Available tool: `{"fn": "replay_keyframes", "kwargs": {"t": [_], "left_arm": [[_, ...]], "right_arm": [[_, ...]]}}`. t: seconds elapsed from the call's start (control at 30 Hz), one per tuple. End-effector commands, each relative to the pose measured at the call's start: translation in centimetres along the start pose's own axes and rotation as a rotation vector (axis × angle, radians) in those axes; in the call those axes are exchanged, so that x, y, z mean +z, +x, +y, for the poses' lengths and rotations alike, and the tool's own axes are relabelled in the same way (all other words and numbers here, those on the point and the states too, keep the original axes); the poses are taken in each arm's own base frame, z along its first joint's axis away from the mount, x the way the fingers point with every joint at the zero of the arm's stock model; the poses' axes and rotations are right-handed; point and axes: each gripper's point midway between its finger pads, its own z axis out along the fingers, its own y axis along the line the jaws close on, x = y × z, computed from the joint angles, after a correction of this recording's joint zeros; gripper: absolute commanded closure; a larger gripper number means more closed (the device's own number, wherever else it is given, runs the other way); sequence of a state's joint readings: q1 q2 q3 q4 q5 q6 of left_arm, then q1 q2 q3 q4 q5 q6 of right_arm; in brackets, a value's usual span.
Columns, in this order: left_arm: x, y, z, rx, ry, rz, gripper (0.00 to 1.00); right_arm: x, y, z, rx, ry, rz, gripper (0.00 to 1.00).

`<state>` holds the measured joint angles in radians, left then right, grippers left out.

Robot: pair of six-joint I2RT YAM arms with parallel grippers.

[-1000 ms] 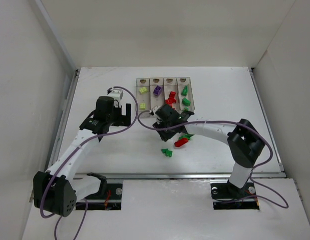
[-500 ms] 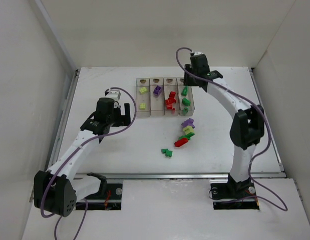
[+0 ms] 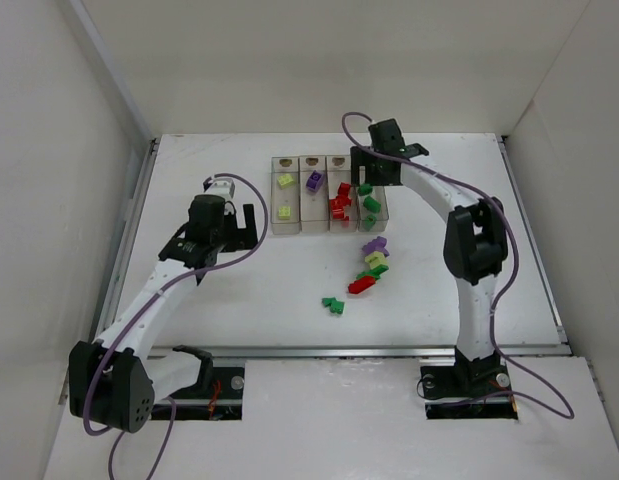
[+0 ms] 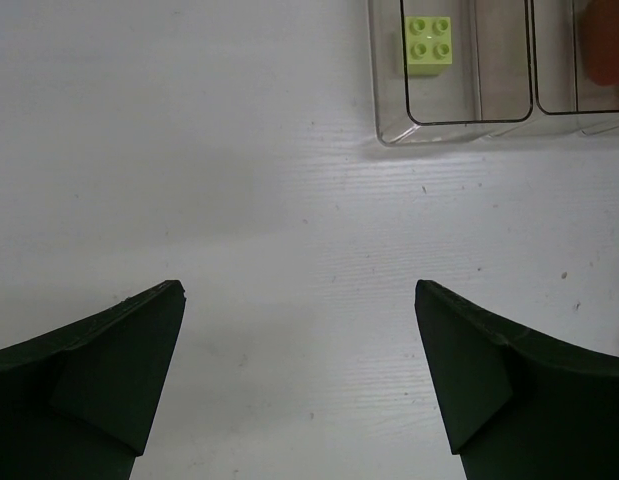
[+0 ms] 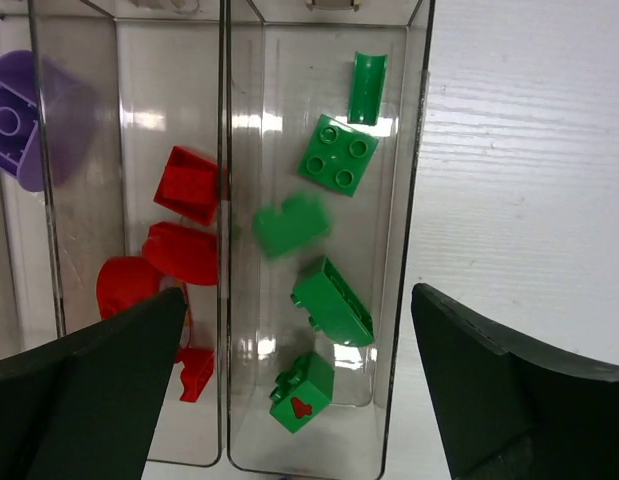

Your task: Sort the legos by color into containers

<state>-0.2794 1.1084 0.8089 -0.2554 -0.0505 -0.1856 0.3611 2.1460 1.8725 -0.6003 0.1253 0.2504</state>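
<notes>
R end effector (image 5: pixel 299 295) spread wide, nothing held, hovering over far-right bin of containers (image 3: pixel 300 200). In that bin: green legos (image 5: pixel 332 300), plus one blurred green piece (image 5: pixel 289 225) (resting or mid-air, can't tell). Bins toward 9 o'clock: red, purple, yellow-green. L end effector (image 4: pixel 297 288) also fully apart, empty, over bare tabletop (image 3: pixel 269 300) at 8 o'clock of row. Loose cluster (image 3: pixel 373 262) on tabletop at 6 o'clock of green bin; green pair (image 3: pixel 333 305) toward 7.
</notes>
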Motion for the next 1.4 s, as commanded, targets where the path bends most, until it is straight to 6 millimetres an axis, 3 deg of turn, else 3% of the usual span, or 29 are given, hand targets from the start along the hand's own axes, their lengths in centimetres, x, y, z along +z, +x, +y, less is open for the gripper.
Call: {"fn": "replay_keyframes", "kwargs": {"t": [0.0,0.03,0.07,0.1,0.17,0.2,0.27,0.3,0.33,0.37,0.4,0.43,0.47,0.5,0.63,0.73,0.8,0.87,1.0,1.17,1.37], "left_arm": [[0.2,-0.7,0.2,-0.022,-0.011,-0.032,0.01],[0.2,-0.7,0.2,-0.022,-0.011,-0.032,0.01],[0.2,-0.7,0.2,-0.022,-0.011,-0.032,0.01],[0.2,-0.7,0.2,-0.022,-0.011,-0.032,0.01],[0.2,-0.7,0.2,-0.022,-0.011,-0.032,0.01],[0.2,-0.7,0.2,-0.022,-0.011,-0.032,0.01],[0.2,-0.7,0.2,-0.022,-0.011,-0.032,0.01],[0.2,-0.7,0.2,-0.022,-0.011,-0.032,0.01],[0.2,-0.7,0.1,-0.021,-0.002,-0.030,0.01],[0.2,-0.7,0.1,-0.021,-0.002,-0.030,0.01],[0.0,-0.9,0.1,-0.022,0.000,-0.038,0.01],[0.0,-0.9,0.1,-0.022,0.000,-0.038,0.01],[0.0,-1.1,0.0,-0.023,0.003,-0.049,0.01],[0.1,-0.7,-0.1,-0.022,0.011,-0.037,0.01],[0.0,-0.6,-0.3,-0.035,0.023,-0.044,0.01],[-0.1,-0.2,-0.8,-0.044,0.051,-0.035,0.01],[-0.2,-0.2,-1.0,-0.054,0.065,-0.040,0.01],[-0.4,-0.3,-1.2,-0.055,0.076,-0.046,0.01],[-0.7,-0.3,-1.2,-0.055,0.079,-0.057,0.01],[-1.0,-0.4,-0.9,-0.072,0.074,-0.068,0.01],[-1.3,-0.6,-0.1,-0.087,0.058,-0.083,0.01]], "right_arm": [[-4.5,-4.6,0.6,-0.001,-0.035,-0.133,0.00],[-5.0,-4.0,1.0,-0.011,-0.031,-0.131,0.00],[-7.1,-5.3,1.5,-0.052,-0.051,-0.189,0.00],[-8.2,-5.4,2.1,-0.079,-0.065,-0.208,0.00],[-9.7,-4.5,3.0,-0.116,-0.025,-0.230,0.00],[-11.7,-4.7,3.2,-0.141,-0.036,-0.250,0.00],[-13.0,-2.5,5.3,-0.212,-0.105,-0.222,0.00],[-15.2,-2.0,6.1,-0.276,-0.141,-0.246,0.00],[-16.0,-0.9,7.2,-0.331,-0.177,-0.246,0.00],[-17.0,1.6,9.8,-0.417,-0.236,-0.230,0.00],[-17.7,5.9,11.5,-0.527,-0.286,-0.170,0.00],[-17.3,7.4,10.7,-0.540,-0.275,-0.127,0.00],[-17.6,10.7,12.3,-0.606,-0.309,-0.072,0.00],[-17.0,14.1,12.1,-0.621,-0.308,0.010,0.00],[-18.1,22.8,13.2,-0.678,-0.392,0.160,0.05],[-19.2,24.7,14.5,-0.665,-0.473,0.164,0.14],[-19.0,24.6,15.1,-0.660,-0.493,0.153,0.16],[-18.2,24.7,14.6,-0.669,-0.443,0.162,0.16],[-16.2,27.1,14.3,-0.718,-0.416,0.284,0.16],[-14.9,29.1,14.2,-0.777,-0.401,0.382,0.29],[-14.4,29.4,13.2,-0.796,-0.344,0.416,0.41]]}}
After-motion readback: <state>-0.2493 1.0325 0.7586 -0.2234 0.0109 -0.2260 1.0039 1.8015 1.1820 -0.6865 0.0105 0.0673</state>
